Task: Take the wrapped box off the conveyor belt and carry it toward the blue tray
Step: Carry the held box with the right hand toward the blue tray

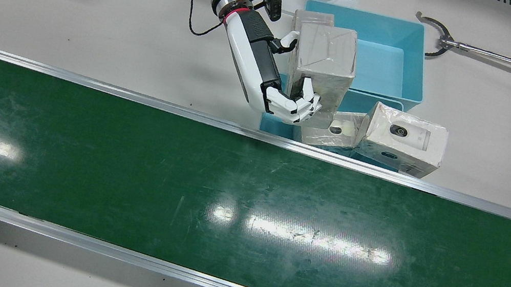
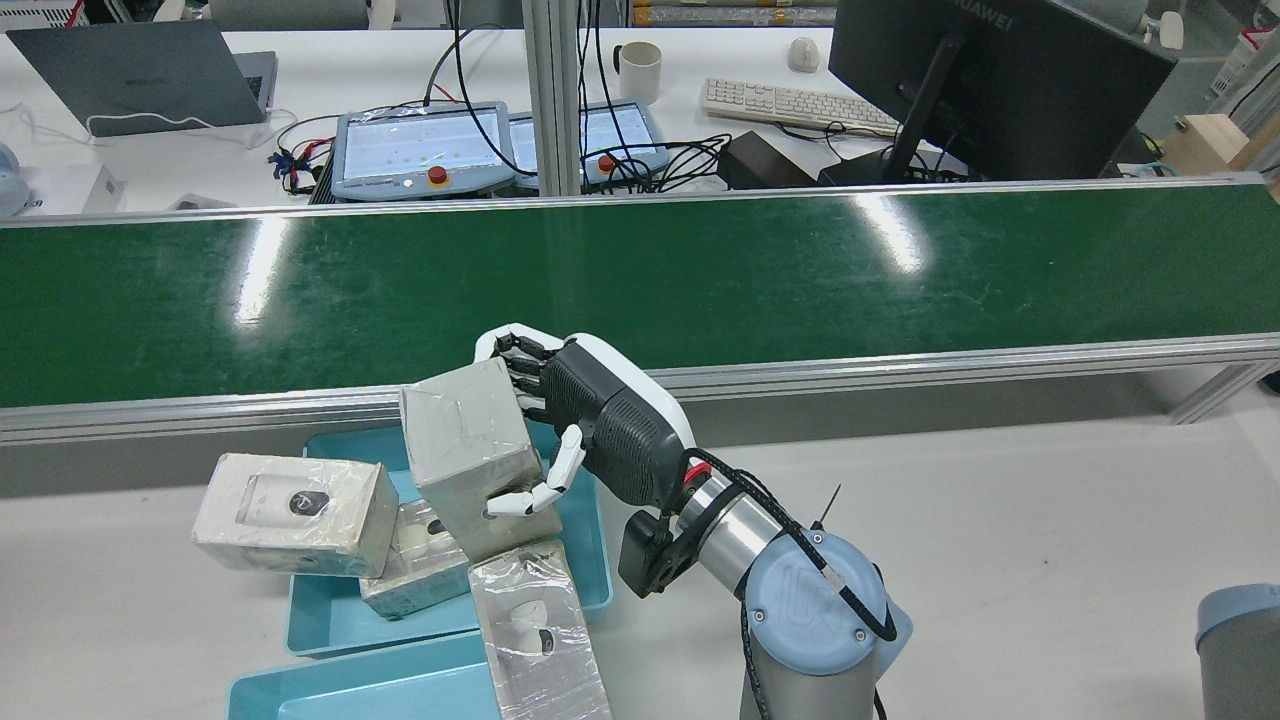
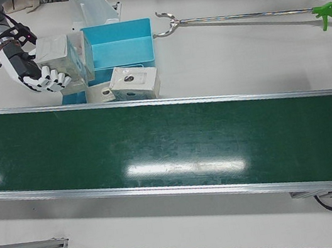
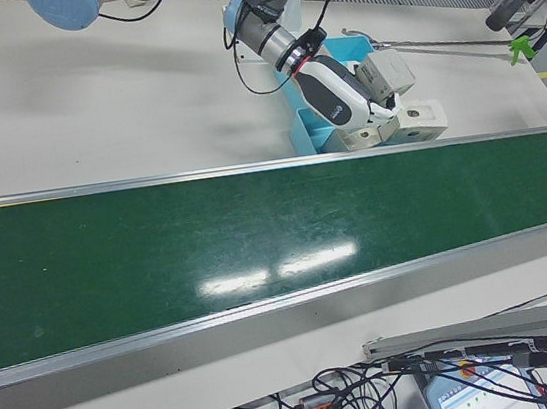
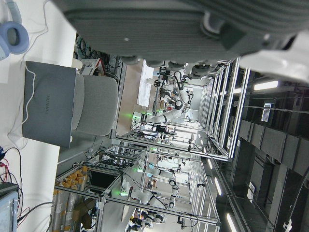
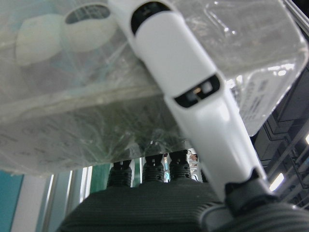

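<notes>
My right hand point(image 1: 266, 78) is shut on a wrapped grey box point(image 1: 325, 54) and holds it tilted above the blue trays. The rear view shows the hand point(image 2: 590, 420) gripping the box point(image 2: 465, 440) from its right side, fingers over the far face and thumb on the near face. The right hand view shows the box point(image 6: 96, 96) held between the fingers and thumb. The larger blue tray point(image 1: 417, 61) lies just behind the box; a second blue tray point(image 1: 272, 123) lies under it by the green conveyor belt point(image 1: 225, 201). Only a dark part of my left hand point(image 5: 193, 24) shows, in its own view.
Three other wrapped boxes lie on the trays: one point(image 1: 404, 140) hanging over the tray's edge near the belt, one point(image 1: 330, 132) beside it, one point(image 1: 314, 18) behind the held box. A long metal grabber tool point(image 1: 498, 57) lies on the table beyond the trays.
</notes>
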Robot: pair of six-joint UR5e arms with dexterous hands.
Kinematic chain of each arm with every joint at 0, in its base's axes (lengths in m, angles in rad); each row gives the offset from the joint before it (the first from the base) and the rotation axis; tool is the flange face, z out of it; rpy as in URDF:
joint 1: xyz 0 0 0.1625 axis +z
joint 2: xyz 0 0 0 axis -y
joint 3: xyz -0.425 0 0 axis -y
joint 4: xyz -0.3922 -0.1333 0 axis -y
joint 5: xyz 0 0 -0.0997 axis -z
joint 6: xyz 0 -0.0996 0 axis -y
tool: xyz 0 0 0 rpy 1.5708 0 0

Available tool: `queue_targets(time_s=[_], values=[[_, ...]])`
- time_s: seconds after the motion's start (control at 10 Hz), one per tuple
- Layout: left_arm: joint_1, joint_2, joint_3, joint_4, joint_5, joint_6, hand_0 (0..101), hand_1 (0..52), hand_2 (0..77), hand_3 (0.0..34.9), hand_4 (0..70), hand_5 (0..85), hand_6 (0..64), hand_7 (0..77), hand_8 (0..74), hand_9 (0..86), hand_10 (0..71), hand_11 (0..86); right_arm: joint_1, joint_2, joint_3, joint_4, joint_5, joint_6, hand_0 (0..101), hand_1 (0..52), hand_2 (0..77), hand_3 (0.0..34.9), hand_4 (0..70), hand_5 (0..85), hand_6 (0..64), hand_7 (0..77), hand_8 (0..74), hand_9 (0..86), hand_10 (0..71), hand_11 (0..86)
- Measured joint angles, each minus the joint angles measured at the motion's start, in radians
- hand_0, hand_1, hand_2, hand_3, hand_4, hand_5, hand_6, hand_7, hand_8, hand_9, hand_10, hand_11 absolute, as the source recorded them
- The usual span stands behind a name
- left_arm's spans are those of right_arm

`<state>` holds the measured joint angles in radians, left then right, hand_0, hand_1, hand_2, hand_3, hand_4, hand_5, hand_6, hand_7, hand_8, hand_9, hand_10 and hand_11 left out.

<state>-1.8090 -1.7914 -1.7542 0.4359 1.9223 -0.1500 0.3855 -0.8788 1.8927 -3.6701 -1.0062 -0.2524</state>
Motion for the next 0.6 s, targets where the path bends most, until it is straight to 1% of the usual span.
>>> queue_targets(time_s=[0.1, 0.2, 0.3, 0.4, 0.5, 0.6], values=[[0.0, 0.0, 0.0, 0.0, 0.0, 0.0, 0, 0.0, 0.5, 0.0, 0.0, 1.1, 0.0, 0.0, 0.0, 0.0, 0.5, 0.0, -0.007, 0.0, -0.001, 0.007, -0.004, -0.001, 61, 14.7, 33.3, 6.2, 15.3, 56.2, 13.6, 41.5, 19.1, 30.0, 33.8, 29.5], [0.0, 0.0, 0.0, 0.0, 0.0, 0.0, 0, 0.0, 1.1, 0.0, 0.0, 1.1, 0.0, 0.0, 0.0, 0.0, 0.0, 0.0, -0.011, 0.001, -0.002, 0.012, -0.006, -0.001, 61, 14.7, 33.3, 6.2, 10.9, 45.3, 13.6, 41.5, 19.1, 30.0, 33.8, 29.5], [0.0, 0.0, 0.0, 0.0, 0.0, 0.0, 0, 0.0, 0.5, 0.0, 0.0, 1.1, 0.0, 0.0, 0.0, 0.0, 0.0, 0.0, -0.013, 0.001, 0.0, 0.015, -0.009, 0.0, 52, 13.1, 29.5, 12.4, 10.9, 26.2, 3.8, 19.1, 0.0, 7.1, 13.6, 10.4], [0.0, 0.0, 0.0, 0.0, 0.0, 0.0, 0, 0.0, 0.5, 0.0, 0.0, 1.1, 0.0, 0.0, 0.0, 0.0, 0.0, 0.0, -0.013, 0.001, 0.003, 0.017, -0.01, 0.001, 52, 13.1, 29.5, 12.4, 10.9, 26.2, 3.8, 19.1, 0.0, 7.1, 13.6, 10.4], [0.0, 0.0, 0.0, 0.0, 0.0, 0.0, 0, 0.0, 1.1, 0.0, 0.0, 1.1, 0.0, 0.0, 0.0, 0.0, 0.0, 0.0, -0.013, 0.001, 0.009, 0.017, -0.01, 0.002, 47, 8.2, 18.5, 13.9, 10.9, 29.5, 3.3, 24.0, 0.0, 1.6, 1.1, 3.3], [0.0, 0.0, 0.0, 0.0, 0.0, 0.0, 0, 0.0, 0.5, 0.0, 0.0, 1.1, 0.0, 0.0, 0.0, 0.0, 0.5, 0.0, -0.011, 0.001, 0.025, 0.017, -0.014, 0.003, 47, 13.6, 15.8, 20.9, 12.0, 30.5, 3.3, 24.0, 0.0, 3.3, 0.0, 1.6]])
